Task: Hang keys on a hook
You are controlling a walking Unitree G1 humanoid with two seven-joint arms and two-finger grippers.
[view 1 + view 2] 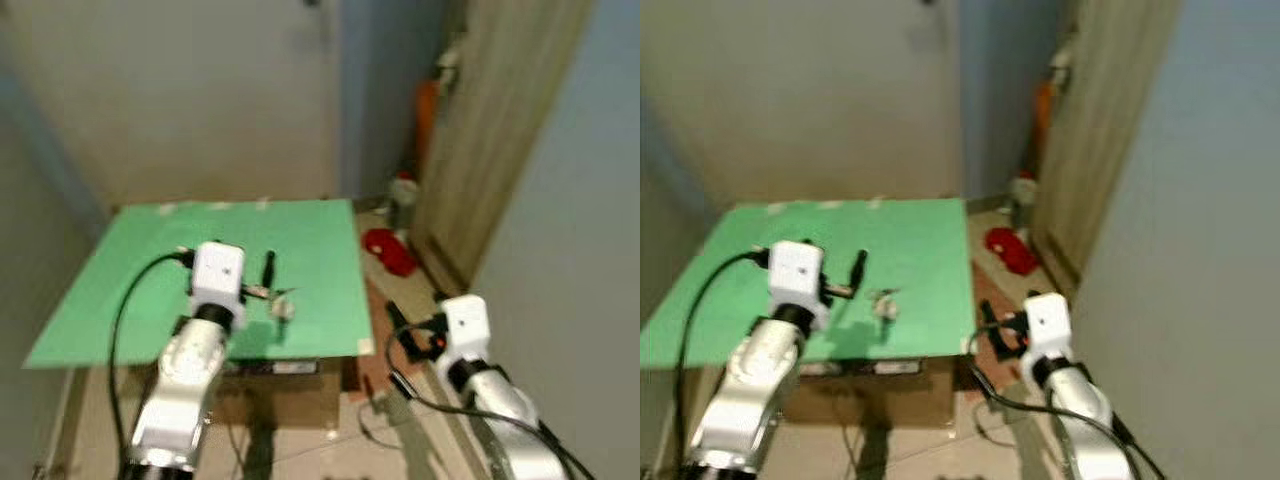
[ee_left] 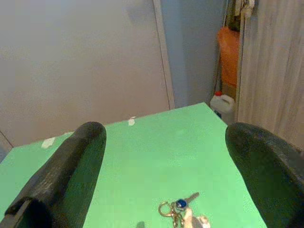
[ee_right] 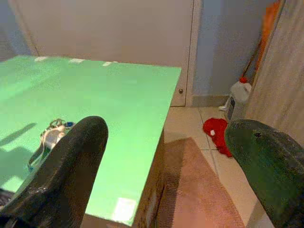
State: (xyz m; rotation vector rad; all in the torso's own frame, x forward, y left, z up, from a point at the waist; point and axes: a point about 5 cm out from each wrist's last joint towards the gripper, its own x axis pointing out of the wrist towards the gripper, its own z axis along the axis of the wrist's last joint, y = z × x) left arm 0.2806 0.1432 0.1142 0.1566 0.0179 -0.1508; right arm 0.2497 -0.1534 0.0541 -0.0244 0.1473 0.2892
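Observation:
A bunch of keys [image 1: 281,303] with a blue tag and a pale fob lies on the green table top [image 1: 130,270], near its front edge. In the left wrist view the keys [image 2: 182,213] lie just ahead of my left gripper [image 2: 166,175], whose fingers stand wide open above the table. My left gripper [image 1: 262,282] hovers just to the left of the keys. My right gripper [image 1: 402,345] hangs open off the table's right side, over the floor; the keys [image 3: 51,134] lie to its left on the table.
The table stands against a pale wall with a door frame [image 2: 164,52]. On the floor to the right lie a red cloth [image 1: 390,250] and a reddish mat [image 3: 190,190]. A white jug [image 3: 237,97] and an orange thing [image 2: 229,52] stand by a wooden panel [image 1: 490,130].

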